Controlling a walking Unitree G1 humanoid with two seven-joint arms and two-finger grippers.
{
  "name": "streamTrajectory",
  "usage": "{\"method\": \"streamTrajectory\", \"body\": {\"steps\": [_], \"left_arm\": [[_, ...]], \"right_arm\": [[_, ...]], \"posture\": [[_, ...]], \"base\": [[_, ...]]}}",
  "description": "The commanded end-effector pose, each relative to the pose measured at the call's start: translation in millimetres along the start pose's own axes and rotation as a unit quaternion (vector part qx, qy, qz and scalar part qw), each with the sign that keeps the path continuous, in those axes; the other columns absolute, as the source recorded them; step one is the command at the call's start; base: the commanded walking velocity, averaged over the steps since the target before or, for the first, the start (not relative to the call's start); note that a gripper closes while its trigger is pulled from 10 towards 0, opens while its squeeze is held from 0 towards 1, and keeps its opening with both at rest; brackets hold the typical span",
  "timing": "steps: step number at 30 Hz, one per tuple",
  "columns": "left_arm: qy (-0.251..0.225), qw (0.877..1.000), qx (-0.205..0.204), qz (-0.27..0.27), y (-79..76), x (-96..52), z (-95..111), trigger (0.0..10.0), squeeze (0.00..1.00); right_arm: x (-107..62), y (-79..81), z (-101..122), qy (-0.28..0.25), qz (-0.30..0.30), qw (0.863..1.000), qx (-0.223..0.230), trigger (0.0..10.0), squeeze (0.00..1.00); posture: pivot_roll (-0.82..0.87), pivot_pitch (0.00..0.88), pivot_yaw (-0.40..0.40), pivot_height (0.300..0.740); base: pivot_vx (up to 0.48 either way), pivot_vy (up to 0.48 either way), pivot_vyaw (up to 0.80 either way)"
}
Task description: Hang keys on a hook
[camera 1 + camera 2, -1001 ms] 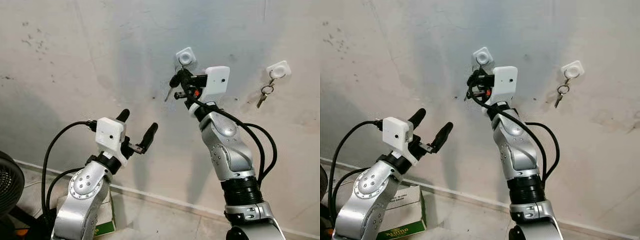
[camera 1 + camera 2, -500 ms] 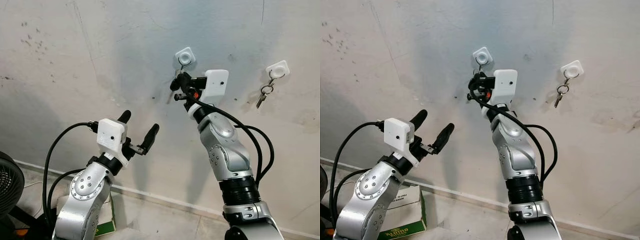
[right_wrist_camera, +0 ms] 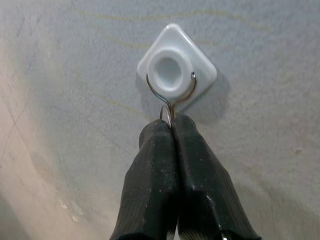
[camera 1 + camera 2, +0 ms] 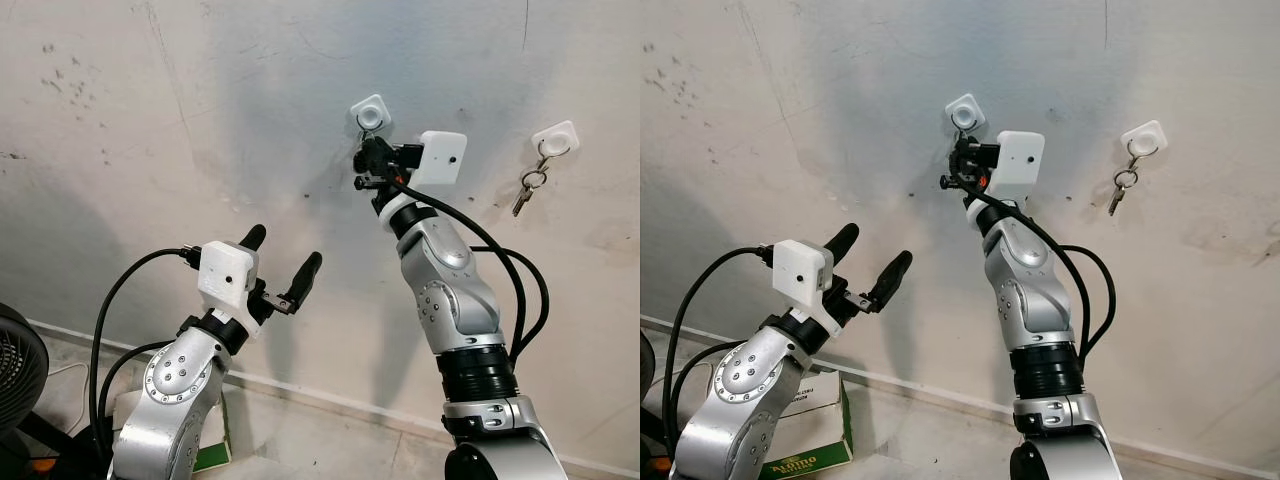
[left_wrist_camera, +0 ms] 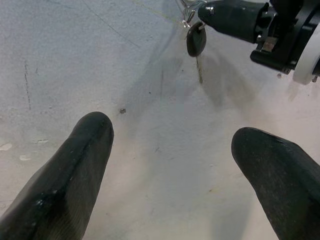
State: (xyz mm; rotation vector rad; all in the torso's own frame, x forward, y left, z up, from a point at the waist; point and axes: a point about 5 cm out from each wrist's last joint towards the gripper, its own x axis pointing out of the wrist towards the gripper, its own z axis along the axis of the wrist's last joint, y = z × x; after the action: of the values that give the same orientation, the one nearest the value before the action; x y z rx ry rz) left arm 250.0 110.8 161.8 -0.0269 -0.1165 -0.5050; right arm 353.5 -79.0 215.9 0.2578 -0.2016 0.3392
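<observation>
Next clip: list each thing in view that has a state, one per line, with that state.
Key ring: held up at the middle hook, pinched by the right gripper.
Middle hook: has the ring held up to it.
Black-headed key: hanging below the ring against the wall.
Right gripper: shut on the ring.
Left gripper: open, holding nothing.
Far hook: another key hanging from it.

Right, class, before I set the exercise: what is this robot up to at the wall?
The robot is hanging keys. Its right claw is raised to the white wall hook, fingers pinched shut on the key ring, just below the hook's knob. A black-headed key dangles below that claw. The left claw is held open lower down, holding nothing. Another set of keys already hangs on the second hook further right.
</observation>
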Motion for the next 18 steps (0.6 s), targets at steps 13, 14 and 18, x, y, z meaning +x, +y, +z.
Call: {"method": "streamTrajectory", "body": {"steps": [13, 14, 18], "left_arm": [[-0.004, 1.0, 0.004, -0.006, -2.1, 0.5, 3, 10.0, 0.0], [-0.006, 1.0, 0.004, -0.007, -2.3, 1.1, 3, 10.0, 0.0], [-0.008, 1.0, 0.005, -0.007, -2.3, 1.8, 4, 10.0, 0.0]], "right_arm": [[-1.0, 3.2, -18, 0.058, -0.002, 0.998, 0.019, 10.0, 0.0], [-2.1, 3.7, -21, 0.064, -0.003, 0.998, 0.019, 10.0, 0.0], [-4.9, 7.1, -27, 0.076, 0.0, 0.997, 0.022, 10.0, 0.0]], "posture": [[0.15, 0.003, 0.013, 0.74], [0.15, 0.001, 0.012, 0.74], [0.15, 0.0, 0.012, 0.74]], "base": [[0.0, 0.0, 0.0], [0.0, 0.0, 0.0], [0.0, 0.0, 0.0]]}}
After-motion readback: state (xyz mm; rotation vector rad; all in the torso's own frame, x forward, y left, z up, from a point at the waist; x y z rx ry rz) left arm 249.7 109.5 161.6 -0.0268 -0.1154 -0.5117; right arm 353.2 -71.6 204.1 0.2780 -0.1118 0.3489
